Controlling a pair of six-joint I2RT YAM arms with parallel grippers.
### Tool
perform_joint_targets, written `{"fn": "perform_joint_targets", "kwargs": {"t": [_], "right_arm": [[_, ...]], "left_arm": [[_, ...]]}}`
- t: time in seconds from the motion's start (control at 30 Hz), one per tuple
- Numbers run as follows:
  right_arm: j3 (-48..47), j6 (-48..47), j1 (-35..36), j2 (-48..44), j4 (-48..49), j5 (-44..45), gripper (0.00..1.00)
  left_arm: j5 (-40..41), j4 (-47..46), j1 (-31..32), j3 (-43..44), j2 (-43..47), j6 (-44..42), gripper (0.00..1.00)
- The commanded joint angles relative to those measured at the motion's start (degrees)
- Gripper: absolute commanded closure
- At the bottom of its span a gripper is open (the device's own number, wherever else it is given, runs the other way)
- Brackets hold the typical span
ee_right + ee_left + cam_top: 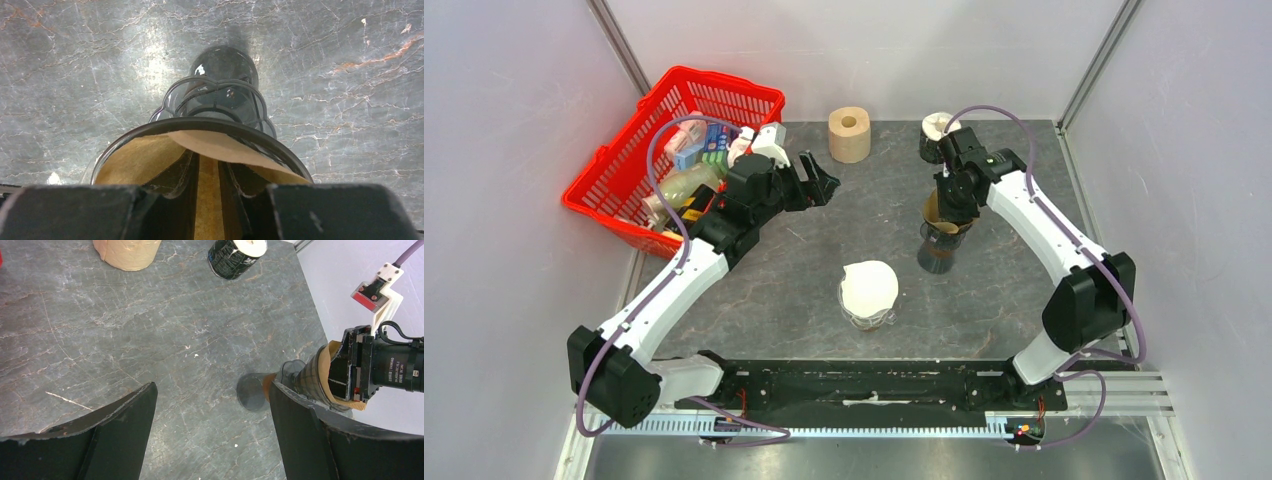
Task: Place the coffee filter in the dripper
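The right end effector [951,212] is reaching down into the dripper [941,247], which is standing at 3 o'clock from the middle of the worktop [774,290]. The brown coffee filter [145,160] is sitting inside the dripper, one fold lying between the fingers; I cannot tell whether they are clenching it. The left end effector [822,182] is hanging released over the worktop at 11 o'clock.

You're working over a bench [764,300] of dark grey stone-look slab, veined with pale and rust-coloured lines. Plain pale walls [874,40] close it in on three sides, metal corner posts [624,45] behind. Overhead glare [160,55] whitens the slab.
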State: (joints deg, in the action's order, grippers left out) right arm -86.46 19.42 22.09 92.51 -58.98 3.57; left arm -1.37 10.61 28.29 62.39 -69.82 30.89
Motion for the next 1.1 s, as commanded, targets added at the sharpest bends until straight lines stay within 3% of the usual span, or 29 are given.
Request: {"fn": "perform_joint_targets", "kwargs": {"t": [0.0, 0.73, 1.07], "right_arm": [[-0.51, -0.76, 0.50, 0.63, -0.39, 1.30, 0.73], [1.12, 0.27, 1.37, 2.85, -0.40, 4.18, 0.72], [0.85, 0.67, 1.64, 1.98, -0.57, 4.25, 0.57]], "left_arm": [[1.14, -1.30, -0.34, 0.85, -0.44, -1.65, 0.11], [3.60, -0.86, -0.30, 0.57, 0.30, -2.42, 0.11], [4.18, -0.70, -0.34, 0.45, 0.39, -2.34, 0.11]]}}
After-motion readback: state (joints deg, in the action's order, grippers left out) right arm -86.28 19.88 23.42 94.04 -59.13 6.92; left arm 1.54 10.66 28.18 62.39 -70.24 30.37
